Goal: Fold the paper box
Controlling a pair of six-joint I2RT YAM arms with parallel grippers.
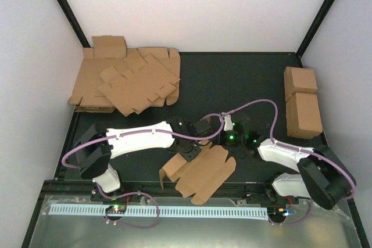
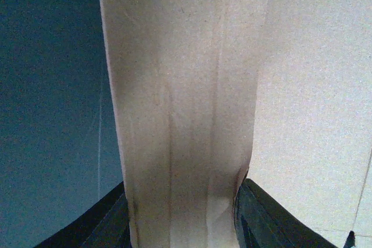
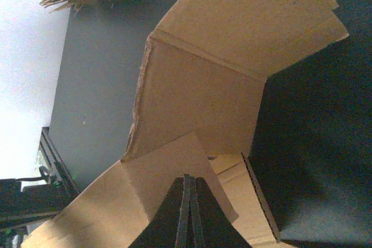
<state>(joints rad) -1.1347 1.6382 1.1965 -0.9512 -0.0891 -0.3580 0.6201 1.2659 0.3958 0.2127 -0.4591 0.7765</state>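
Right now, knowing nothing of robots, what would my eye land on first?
A brown die-cut cardboard box sprawls at near centre, one flap pinched in the left gripper. A heap of brown cardboard sheets fills the far left corner; two brown cardboard blocks sit at the right edge.

the brown paper box [image 1: 203, 172] lies front-centre, partly folded, flaps raised.

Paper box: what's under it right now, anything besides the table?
Around the paper box and below its raised flaps only the dark table shows. The part under its flat panels is covered by cardboard, and the left gripper, clamped on one flap, hides that edge.
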